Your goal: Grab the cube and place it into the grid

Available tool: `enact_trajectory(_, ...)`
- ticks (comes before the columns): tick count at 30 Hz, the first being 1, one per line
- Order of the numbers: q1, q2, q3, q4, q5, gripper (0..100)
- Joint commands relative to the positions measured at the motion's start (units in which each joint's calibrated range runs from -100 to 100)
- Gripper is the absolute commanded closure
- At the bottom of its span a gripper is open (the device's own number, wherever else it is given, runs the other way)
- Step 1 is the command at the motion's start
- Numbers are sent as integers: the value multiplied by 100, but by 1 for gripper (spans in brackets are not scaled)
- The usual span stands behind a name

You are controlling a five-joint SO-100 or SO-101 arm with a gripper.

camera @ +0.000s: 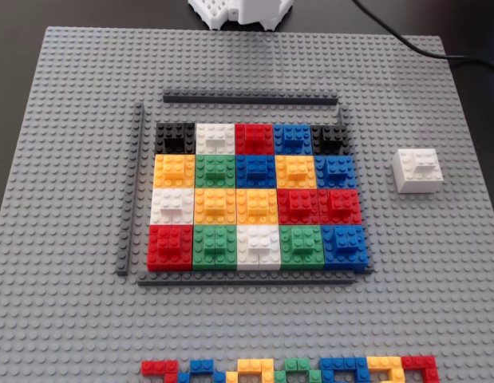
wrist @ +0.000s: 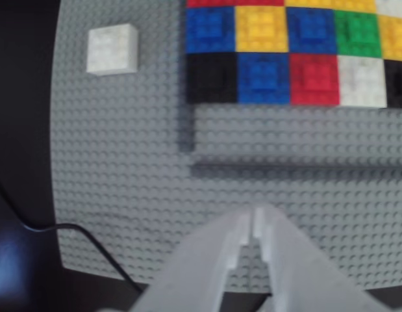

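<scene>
Fixed view: set high at the near edge, tilted down over the grey studded plastic baseplate [camera: 63, 319] toward the arm's white base [camera: 243, 11]. Wrist view: close and low, looking the opposite way, over the white hand [wrist: 254, 218]. Shared by both: the multicoloured brick grid [camera: 254, 195] [wrist: 298, 52] and the small white brick cube [camera: 417, 169] [wrist: 111, 49].

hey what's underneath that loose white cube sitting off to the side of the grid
The white cube rests directly on the grey studded baseplate, apart from the colored grid. The studs beneath its footprint are covered, so nothing more can be seen there.
</scene>
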Motion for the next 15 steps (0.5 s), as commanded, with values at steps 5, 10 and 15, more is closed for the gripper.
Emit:
enact_trajectory(5, -754, 1711, -1832, -134, -474, 99)
enact_trajectory(10, -1063, 2743, -2566, -261, -630, 99)
enact_trajectory(15, -1262, 3758, -3219, -330, -723, 99)
